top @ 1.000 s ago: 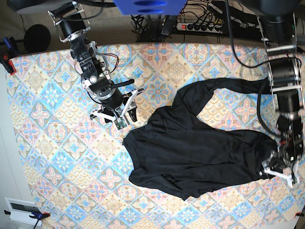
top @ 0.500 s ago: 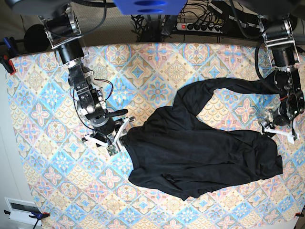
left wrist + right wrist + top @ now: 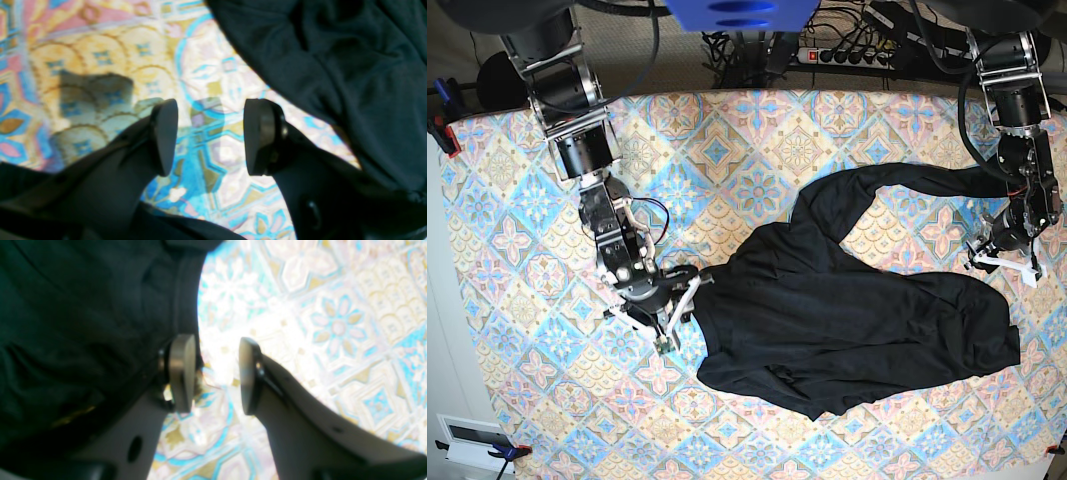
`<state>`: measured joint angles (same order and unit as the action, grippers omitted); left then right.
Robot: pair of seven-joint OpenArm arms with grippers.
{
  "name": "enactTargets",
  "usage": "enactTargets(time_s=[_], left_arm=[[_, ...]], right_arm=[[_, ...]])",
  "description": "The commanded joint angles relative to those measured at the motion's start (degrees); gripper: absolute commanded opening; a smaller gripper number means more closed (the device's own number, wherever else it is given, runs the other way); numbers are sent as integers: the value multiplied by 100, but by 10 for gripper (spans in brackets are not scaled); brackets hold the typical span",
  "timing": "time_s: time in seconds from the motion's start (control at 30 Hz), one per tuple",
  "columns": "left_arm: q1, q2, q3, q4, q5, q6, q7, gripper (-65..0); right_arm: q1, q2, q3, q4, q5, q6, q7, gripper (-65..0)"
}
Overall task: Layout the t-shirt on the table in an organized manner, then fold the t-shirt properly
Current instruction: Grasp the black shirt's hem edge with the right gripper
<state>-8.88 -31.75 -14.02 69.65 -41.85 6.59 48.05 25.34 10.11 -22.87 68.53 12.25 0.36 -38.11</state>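
The black t-shirt (image 3: 847,310) lies crumpled on the patterned table (image 3: 527,250), right of centre, with one part stretched toward the far right. My right gripper (image 3: 675,312) is at the shirt's left edge. In the right wrist view it (image 3: 215,378) is open, one finger against the hem of the t-shirt (image 3: 83,323) and bare table between the fingers. My left gripper (image 3: 1002,255) hovers at the table's right side, beside the stretched part. In the left wrist view it (image 3: 210,136) is open over the tablecloth, and the t-shirt (image 3: 350,66) lies just beyond one finger.
A power strip (image 3: 852,55) and cables lie behind the table's far edge. A red clamp (image 3: 447,135) grips the table's left edge. A white device (image 3: 472,440) sits off the table at the lower left.
My right gripper has come toward the front, down to the shirt's left edge. My left gripper has moved from the shirt's near right corner toward the back, and its jaws have narrowed a little.
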Motion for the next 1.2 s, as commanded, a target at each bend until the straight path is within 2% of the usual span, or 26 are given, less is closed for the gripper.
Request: enactTargets(time_s=[0.0, 0.17, 0.73, 1.0, 1.17], left_arm=[[-101, -144, -26, 108, 4, -4, -71, -355], [-109, -74, -26, 108, -13, -4, -80, -355], [-127, 23, -26, 108, 4, -4, -80, -355], [-127, 23, -26, 108, 4, -4, -80, -355], [-127, 23, -26, 108, 4, -4, -80, -355]], right_arm=[[248, -83, 24, 8, 1, 12, 167, -440], [248, -224, 24, -299, 1, 390, 351, -440], [389, -250, -3, -950, -16, 399, 369, -439], [380, -250, -917, -915, -7, 399, 369, -439], [380, -250, -1040, -915, -7, 399, 369, -444]])
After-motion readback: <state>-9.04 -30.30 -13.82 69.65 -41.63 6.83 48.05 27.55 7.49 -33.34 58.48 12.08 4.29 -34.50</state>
